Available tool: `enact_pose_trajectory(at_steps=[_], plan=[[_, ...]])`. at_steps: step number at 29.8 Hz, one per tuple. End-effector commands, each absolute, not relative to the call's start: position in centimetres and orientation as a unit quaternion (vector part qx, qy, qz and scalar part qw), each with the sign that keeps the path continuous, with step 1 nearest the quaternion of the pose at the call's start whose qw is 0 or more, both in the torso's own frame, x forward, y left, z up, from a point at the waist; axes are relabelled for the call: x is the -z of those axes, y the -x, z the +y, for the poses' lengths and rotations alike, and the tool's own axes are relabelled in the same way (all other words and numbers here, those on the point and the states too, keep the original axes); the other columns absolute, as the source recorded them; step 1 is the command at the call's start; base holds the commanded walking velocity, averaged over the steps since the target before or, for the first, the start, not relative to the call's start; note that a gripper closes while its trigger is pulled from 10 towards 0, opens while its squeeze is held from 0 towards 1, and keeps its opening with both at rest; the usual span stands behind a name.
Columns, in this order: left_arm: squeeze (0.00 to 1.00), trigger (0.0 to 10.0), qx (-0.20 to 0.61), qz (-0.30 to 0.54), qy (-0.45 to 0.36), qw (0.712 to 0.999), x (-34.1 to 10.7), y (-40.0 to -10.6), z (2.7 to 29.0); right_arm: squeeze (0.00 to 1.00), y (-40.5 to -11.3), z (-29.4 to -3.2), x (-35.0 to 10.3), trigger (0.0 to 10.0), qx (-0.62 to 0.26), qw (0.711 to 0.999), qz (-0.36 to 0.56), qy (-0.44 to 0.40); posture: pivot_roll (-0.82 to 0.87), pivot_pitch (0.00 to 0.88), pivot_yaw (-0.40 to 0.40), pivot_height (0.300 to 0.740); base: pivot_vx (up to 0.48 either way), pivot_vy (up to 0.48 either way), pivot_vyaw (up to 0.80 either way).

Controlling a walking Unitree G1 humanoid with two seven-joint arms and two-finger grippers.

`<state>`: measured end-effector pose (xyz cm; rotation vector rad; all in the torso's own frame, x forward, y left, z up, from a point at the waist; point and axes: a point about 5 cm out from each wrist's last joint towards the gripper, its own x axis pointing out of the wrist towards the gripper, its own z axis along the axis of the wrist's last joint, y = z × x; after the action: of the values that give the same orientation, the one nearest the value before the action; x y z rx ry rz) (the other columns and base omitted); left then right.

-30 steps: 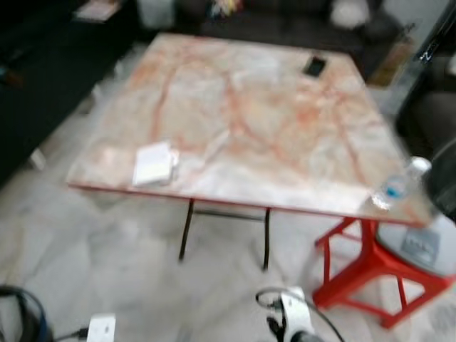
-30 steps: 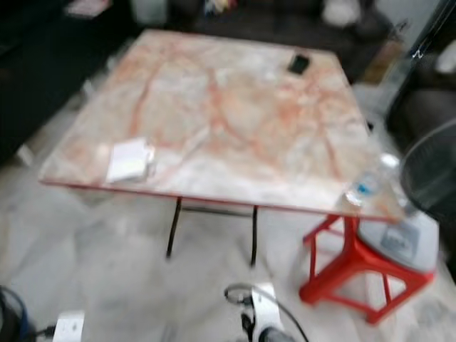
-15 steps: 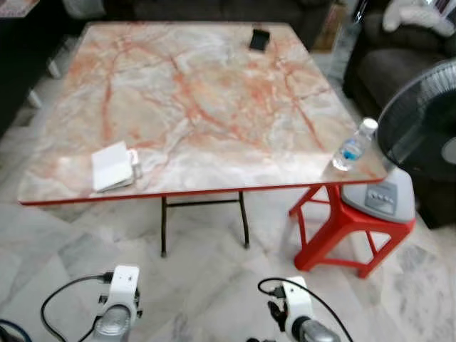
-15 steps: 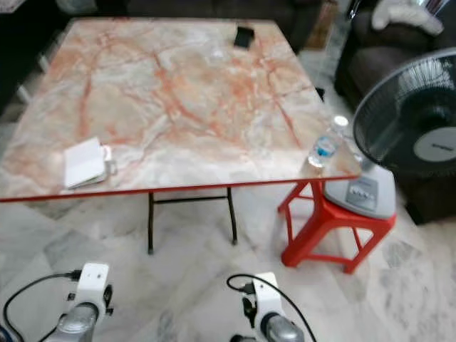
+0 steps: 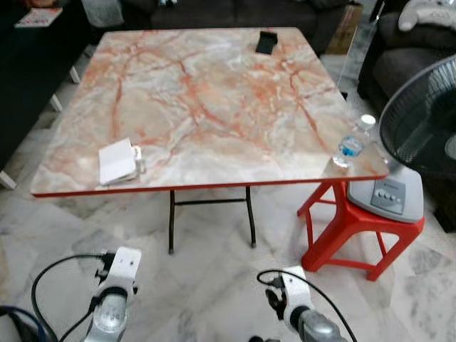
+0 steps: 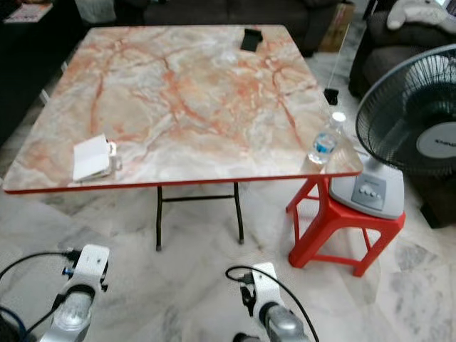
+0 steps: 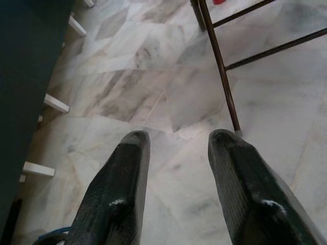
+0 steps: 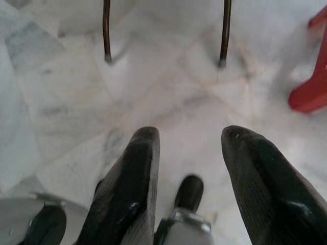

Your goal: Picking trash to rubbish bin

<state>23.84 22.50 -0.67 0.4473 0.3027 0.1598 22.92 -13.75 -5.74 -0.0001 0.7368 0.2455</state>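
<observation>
Plastic water bottle (image 5: 350, 145) at the desk (image 5: 214, 100) corner looks light and slippery, best pinched mid-body; left gripper (image 7: 176, 140) and right gripper (image 8: 191, 138) hang wide, empty.

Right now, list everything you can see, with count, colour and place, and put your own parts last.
Table: one, orange-veined marble top, ahead.
Packet: one, white, table's near left edge.
Water bottle: one, clear, blue label, near right corner.
Phone-like object: one, black, far edge.
Stool: one, red, right of table.
Fan: one, black grille, grey base, on the stool.
Left gripper: black fingers, open, over floor.
Right gripper: black fingers, open, over floor.
</observation>
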Motion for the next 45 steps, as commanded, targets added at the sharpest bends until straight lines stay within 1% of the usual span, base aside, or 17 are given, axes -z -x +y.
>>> enact_pose_trajectory(at_steps=[1, 5, 9, 13, 17, 18, 19, 20, 28, 29, 30, 31, 33, 35, 42, 45], plan=[[0.00, 10.0, -0.089, 0.110, -0.214, 0.967, -0.5, -23.8, 23.0, 0.00, -23.7, -13.6, 5.0, 10.0, -0.129, 0.935, 0.331, -0.004, 0.13, 0.134, -0.011, 0.740, 0.000, 0.000, 0.00], [0.00, 10.0, -0.105, 0.061, -0.212, 0.970, -2.4, -23.5, 23.0, 0.00, -24.6, -13.9, 4.2, 10.0, -0.137, 0.945, 0.297, -0.004, 0.13, 0.127, -0.008, 0.740, 0.000, 0.000, 0.00], [0.00, 10.0, -0.108, 0.007, -0.221, 0.969, -4.9, -23.1, 22.6, 0.00, -24.7, -14.4, 4.0, 10.0, -0.134, 0.947, 0.291, -0.002, 0.13, 0.124, -0.006, 0.740, 0.000, 0.000, 0.00], [0.00, 10.0, -0.094, -0.046, -0.268, 0.958, -7.5, -23.4, 21.9, 0.00, -24.8, -14.4, 4.0, 10.0, -0.134, 0.948, 0.289, -0.001, 0.14, 0.122, -0.009, 0.740, 0.000, 0.000, 0.00], [0.00, 10.0, -0.097, -0.059, -0.278, 0.954, -8.4, -23.6, 21.7, 0.00, -24.9, -14.4, 3.9, 10.0, -0.135, 0.948, 0.287, -0.001, 0.15, 0.125, -0.012, 0.740, 0.000, 0.000, 0.00], [0.00, 10.0, -0.102, -0.089, -0.276, 0.952, -10.0, -25.0, 21.2, 0.00, -26.2, -13.6, 2.6, 10.0, -0.144, 0.958, 0.248, -0.007, 0.14, 0.124, -0.012, 0.740, 0.000, 0.000, 0.00], [0.00, 10.0, -0.102, -0.089, -0.276, 0.952, -10.0, -25.0, 21.2, 0.00, -26.2, -13.6, 2.6, 10.0, -0.144, 0.958, 0.248, -0.007, 0.14, 0.124, -0.012, 0.740, 0.000, 0.000, 0.00], [0.00, 10.0, -0.105, -0.104, -0.261, 0.954, -10.9, -26.1, 20.9, 0.00, -27.5, -12.9, 1.3, 10.0, -0.152, 0.966, 0.208, -0.013, 0.13, 0.124, -0.011, 0.740, 0.000, 0.000, 0.00], [0.00, 10.0, -0.106, -0.114, -0.244, 0.957, -12.1, -27.8, 19.7, 0.00, -30.7, -11.6, -3.5, 10.0, -0.185, 0.980, 0.070, -0.016, 0.12, 0.126, -0.014, 0.740, 0.000, 0.000, 0.00], [0.00, 10.0, -0.108, -0.120, -0.241, 0.957, -12.6, -28.2, 19.5, 0.00, -31.3, -11.2, -4.7, 10.0, -0.193, 0.980, 0.039, -0.019, 0.12, 0.124, -0.016, 0.740, 0.000, 0.000, 0.00], [0.00, 10.0, -0.108, -0.120, -0.241, 0.957, -12.6, -28.2, 19.5, 0.00, -31.3, -11.2, -4.7, 10.0, -0.193, 0.980, 0.039, -0.019, 0.12, 0.124, -0.016, 0.740, 0.000, 0.000, 0.00], [0.00, 10.0, -0.112, -0.124, -0.237, 0.957, -12.9, -28.6, 19.3, 0.00, -31.8, -10.7, -6.0, 10.0, -0.200, 0.979, 0.009, -0.022, 0.12, 0.122, -0.019, 0.740, 0.000, 0.000, 0.00], [0.00, 10.0, -0.113, -0.120, -0.236, 0.958, -13.0, -29.2, 19.2, 0.00, -32.4, -10.2, -7.3, 10.0, -0.205, 0.978, -0.018, -0.023, 0.12, 0.124, -0.019, 0.740, 0.000, 0.000, 0.00], [0.00, 10.0, -0.110, -0.120, -0.235, 0.958, -13.2, -30.3, 18.8, 0.00, -33.5, -9.2, -9.4, 10.0, -0.207, 0.976, -0.055, -0.048, 0.12, 0.121, -0.021, 0.740, 0.000, 0.000, 0.00], [0.00, 10.0, -0.103, -0.123, -0.230, 0.960, -13.7, -31.4, 18.0, 0.00, -34.2, -7.6, -11.5, 10.0, -0.223, 0.969, -0.085, -0.066, 0.12, 0.121, -0.021, 0.740, 0.000, 0.000, 0.00], [0.00, 10.0, -0.106, -0.115, -0.228, 0.961, -13.5, -31.6, 18.0, 0.00, -34.3, -7.1, -11.5, 10.0, -0.228, 0.968, -0.083, -0.061, 0.12, 0.122, -0.020, 0.740, 0.000, 0.000, 0.00]])
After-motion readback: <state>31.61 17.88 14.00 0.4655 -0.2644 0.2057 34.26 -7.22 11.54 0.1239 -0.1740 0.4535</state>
